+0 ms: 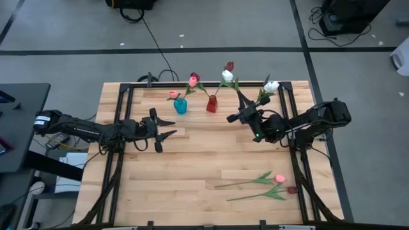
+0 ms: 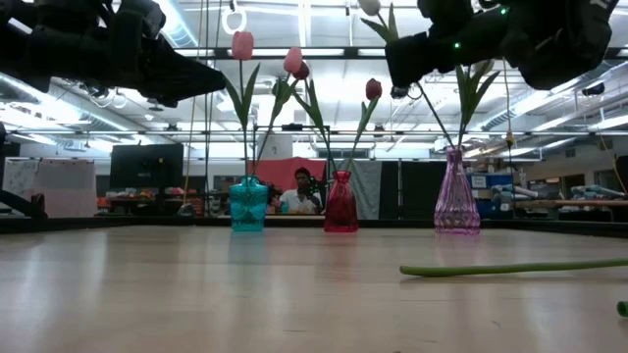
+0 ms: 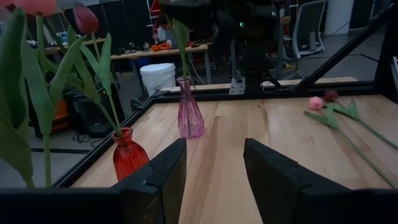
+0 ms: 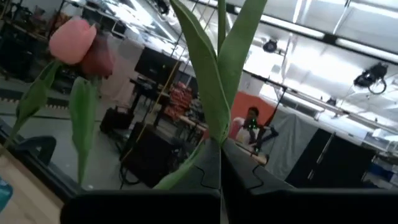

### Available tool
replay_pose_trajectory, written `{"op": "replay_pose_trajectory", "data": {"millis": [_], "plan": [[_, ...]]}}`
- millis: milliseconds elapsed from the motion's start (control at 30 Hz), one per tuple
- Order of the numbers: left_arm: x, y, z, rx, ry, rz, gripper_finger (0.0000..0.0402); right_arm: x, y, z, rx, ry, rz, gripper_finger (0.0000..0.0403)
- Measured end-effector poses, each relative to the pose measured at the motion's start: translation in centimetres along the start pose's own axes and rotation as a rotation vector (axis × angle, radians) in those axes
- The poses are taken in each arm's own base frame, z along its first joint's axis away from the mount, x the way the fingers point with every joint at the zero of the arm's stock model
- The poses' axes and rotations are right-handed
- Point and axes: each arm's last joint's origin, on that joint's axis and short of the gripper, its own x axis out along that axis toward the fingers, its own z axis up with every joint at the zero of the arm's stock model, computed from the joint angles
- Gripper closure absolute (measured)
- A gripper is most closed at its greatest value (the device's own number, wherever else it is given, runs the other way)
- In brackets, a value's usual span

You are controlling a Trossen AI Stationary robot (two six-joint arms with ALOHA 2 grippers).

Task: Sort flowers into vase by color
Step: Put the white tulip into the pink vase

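Right gripper (image 1: 238, 115) clamps a white tulip (image 1: 227, 76) by its stem, near the tabletop's far edge. Left gripper (image 1: 167, 127) hangs open and empty.

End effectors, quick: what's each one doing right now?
Left end effector: open, empty, over the table's left half.
Right end effector: closed on a white tulip's stem, by the vases at the back.

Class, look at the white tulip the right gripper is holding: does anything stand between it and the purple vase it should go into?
Nothing visible blocks it. The right gripper is shut on the white tulip stem, above the table near the purple vase. That vase already holds another white tulip, so the mouth is partly taken. The left gripper waits open, away.
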Motion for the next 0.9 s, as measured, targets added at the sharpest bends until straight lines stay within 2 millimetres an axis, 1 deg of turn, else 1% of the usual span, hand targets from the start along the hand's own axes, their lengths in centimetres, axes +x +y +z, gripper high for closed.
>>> {"op": "replay_pose_trajectory", "data": {"millis": [100, 200, 467, 533, 733, 900], "plan": [[0.0, 0.0, 0.0, -0.001, -0.003, 0.0, 0.0235, 0.0, 0.4, -0.3, -0.012, -0.004, 0.014, 0.0398], [0.0, 0.0, 0.0, -0.001, -0.003, 0.0, 0.0235, 0.0, 0.5, -0.2, 0.002, -0.036, 0.038, 0.04], [0.0, 0.0, 0.0, -0.001, -0.001, 0.001, 0.0235, 0.4, -0.8, 2.1, -0.023, -0.087, 0.004, 0.04], [0.0, 0.0, 0.0, -0.001, -0.001, 0.001, 0.0235, 0.5, -1.2, 2.3, -0.016, -0.093, -0.006, 0.04], [0.0, 0.0, 0.0, -0.001, -0.002, 0.002, 0.0235, 1.3, -1.4, 1.8, -0.001, -0.073, -0.034, 0.04], [0.0, 0.0, 0.0, -0.001, 0.001, 0.002, 0.0235, 1.5, -1.2, 0.2, 0.005, -0.019, -0.05, 0.04]]}}
